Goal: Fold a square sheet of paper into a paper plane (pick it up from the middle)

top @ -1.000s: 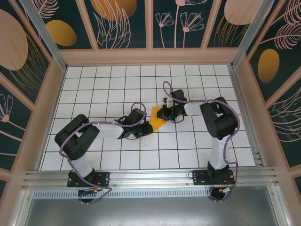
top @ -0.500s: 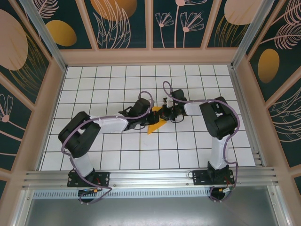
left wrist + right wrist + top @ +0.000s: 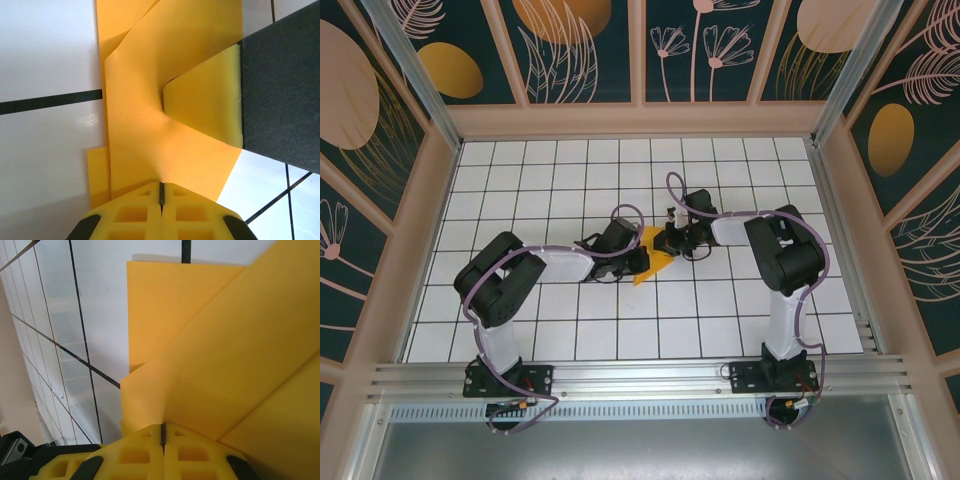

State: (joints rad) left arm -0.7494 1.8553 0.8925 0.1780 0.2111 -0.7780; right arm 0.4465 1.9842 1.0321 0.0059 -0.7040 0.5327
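thin creased orange-yellow square sheet of paper [image 3: 656, 266] lying on white black-gridded tabletop [image 3: 560, 180], pinched between closed jaws of left gripper [image 3: 161, 193], opposite edge clamped in shut right gripper [image 3: 162, 433]

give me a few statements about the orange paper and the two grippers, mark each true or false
1. The left gripper and the right gripper meet at the square sheet of paper near the middle of the tiled table. True.
2. The paper lies as a flat, unfolded square. False: it is creased, with layers overlapping and part of it lifted off the tiles.
3. The left gripper's jaws stand wide open above the paper. False: they are closed together, pinching the paper.
4. The right gripper is shut on the paper. True.
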